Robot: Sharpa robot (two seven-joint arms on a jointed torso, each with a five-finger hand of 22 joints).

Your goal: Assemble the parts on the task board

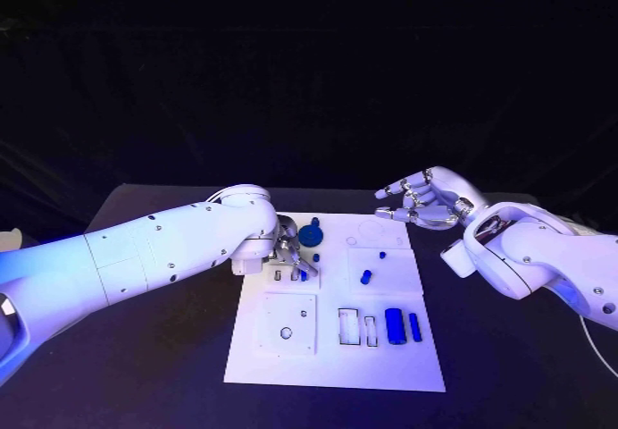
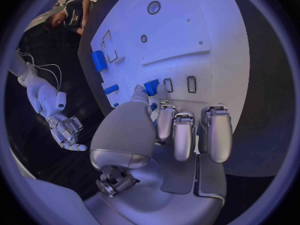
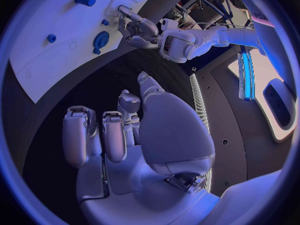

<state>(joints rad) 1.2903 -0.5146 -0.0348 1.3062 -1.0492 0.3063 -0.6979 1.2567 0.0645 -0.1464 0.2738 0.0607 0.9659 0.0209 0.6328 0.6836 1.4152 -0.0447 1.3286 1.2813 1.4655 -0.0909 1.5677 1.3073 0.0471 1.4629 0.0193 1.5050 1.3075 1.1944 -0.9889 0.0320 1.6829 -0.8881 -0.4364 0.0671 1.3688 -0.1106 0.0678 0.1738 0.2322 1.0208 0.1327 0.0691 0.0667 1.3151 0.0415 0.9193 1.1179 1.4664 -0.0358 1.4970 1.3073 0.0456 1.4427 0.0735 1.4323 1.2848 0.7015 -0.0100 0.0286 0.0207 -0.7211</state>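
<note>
The white task board lies mid-table. My left hand is low over its far left part, beside a row of small slots. Its fingers are curled in, and thumb and a finger pinch a small blue piece right at the slots. A round blue part sits just beyond this hand. Two small blue pegs stand mid-board, and two blue cylinders lie near the front right. My right hand hangs raised past the board's far right corner, fingers apart and holding nothing.
Black table surrounds the board on all sides. The board has an oval hole at front left and rectangular recesses next to the cylinders. The left forearm crosses the table's left side.
</note>
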